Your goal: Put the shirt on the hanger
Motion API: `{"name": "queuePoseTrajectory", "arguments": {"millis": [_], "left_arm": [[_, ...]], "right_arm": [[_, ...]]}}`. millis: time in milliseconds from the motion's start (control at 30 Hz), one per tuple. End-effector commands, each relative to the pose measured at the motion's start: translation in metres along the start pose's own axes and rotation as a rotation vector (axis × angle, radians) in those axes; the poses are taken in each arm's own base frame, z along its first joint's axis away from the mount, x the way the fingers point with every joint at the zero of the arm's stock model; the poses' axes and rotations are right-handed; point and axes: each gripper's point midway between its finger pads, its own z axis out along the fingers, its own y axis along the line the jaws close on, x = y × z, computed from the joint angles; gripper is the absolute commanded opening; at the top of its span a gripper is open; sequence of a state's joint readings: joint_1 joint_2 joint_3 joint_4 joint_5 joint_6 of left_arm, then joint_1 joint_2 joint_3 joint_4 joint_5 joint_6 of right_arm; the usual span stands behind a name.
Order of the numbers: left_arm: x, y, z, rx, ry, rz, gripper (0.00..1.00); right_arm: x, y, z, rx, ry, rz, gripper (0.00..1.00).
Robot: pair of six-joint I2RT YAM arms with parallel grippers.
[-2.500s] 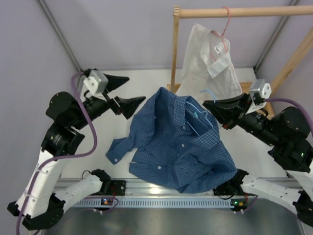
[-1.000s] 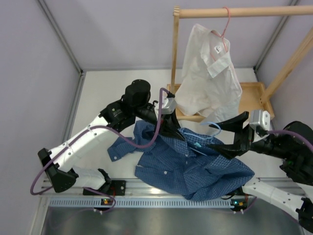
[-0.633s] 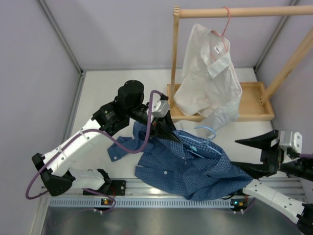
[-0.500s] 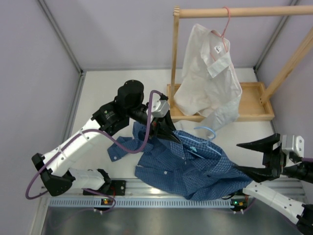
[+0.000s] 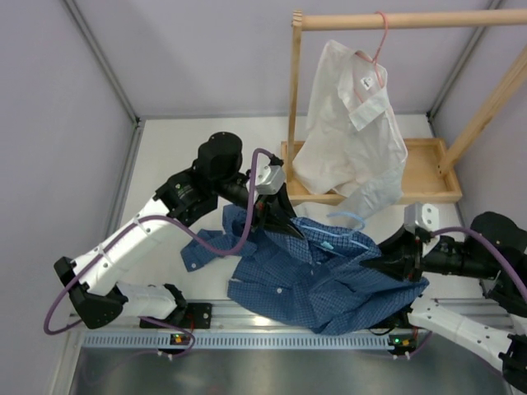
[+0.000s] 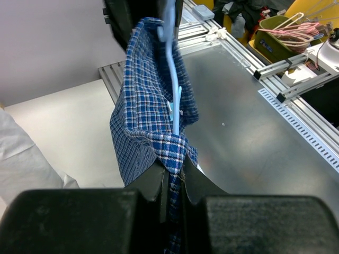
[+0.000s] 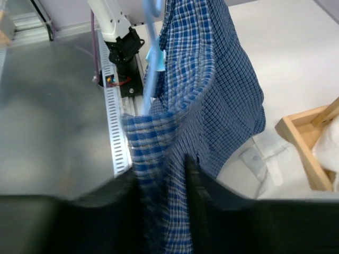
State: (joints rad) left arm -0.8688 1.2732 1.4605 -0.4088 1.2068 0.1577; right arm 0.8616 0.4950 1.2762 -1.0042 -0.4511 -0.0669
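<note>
The blue checked shirt (image 5: pixel 321 276) hangs spread between both arms above the table. The light blue hanger (image 5: pixel 350 218) sits inside it, hook poking out at the collar. My left gripper (image 5: pixel 278 220) is shut on the shirt's left shoulder. In the left wrist view the jaws (image 6: pixel 172 172) pinch a fold of the shirt (image 6: pixel 153 121), and the hanger wire (image 6: pixel 170 90) runs straight up from them. My right gripper (image 5: pixel 385 262) is at the shirt's right side. In the blurred right wrist view its jaws (image 7: pixel 161 169) press on shirt fabric (image 7: pixel 212 95) beside the hanger (image 7: pixel 151 63).
A white shirt (image 5: pixel 350 115) on a pink hanger (image 5: pixel 377 41) hangs from the wooden rack (image 5: pixel 395 20) at the back right. The rack's wooden base (image 5: pixel 428 173) lies behind the blue shirt. A metal rail (image 5: pixel 272 337) runs along the near edge.
My right gripper, open and off to the right, has swung in to the shirt's right side and closed on the fabric. The left arm has moved in and taken hold of the shirt.
</note>
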Motion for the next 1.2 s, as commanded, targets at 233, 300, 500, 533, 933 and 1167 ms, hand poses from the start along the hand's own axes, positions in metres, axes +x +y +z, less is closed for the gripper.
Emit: {"name": "queuePoseTrajectory", "arguments": {"millis": [233, 300, 500, 533, 933, 1167], "left_arm": [[-0.028, 0.008, -0.006, -0.098, -0.030, 0.116, 0.00], [-0.034, 0.018, -0.010, -0.164, -0.030, 0.125, 0.00], [-0.045, 0.056, -0.026, -0.424, -0.031, 0.105, 0.98], [-0.049, 0.069, -0.035, -0.525, -0.032, 0.104, 0.98], [-0.081, 0.057, -0.272, -1.877, -0.329, -0.033, 0.98], [-0.023, 0.003, -0.303, -1.978, -0.268, -0.067, 0.98]], "right_arm": [[-0.035, -0.023, -0.001, 0.126, -0.131, -0.033, 0.00], [-0.040, -0.026, -0.009, 0.170, -0.164, -0.031, 0.00], [-0.057, -0.035, -0.031, 0.269, -0.248, -0.032, 0.00], [-0.060, -0.037, -0.035, 0.289, -0.259, -0.033, 0.00], [-0.121, -0.085, -0.098, 0.670, -0.398, 0.007, 0.00], [-0.177, -0.110, -0.146, 0.892, -0.518, 0.010, 0.00]]}}
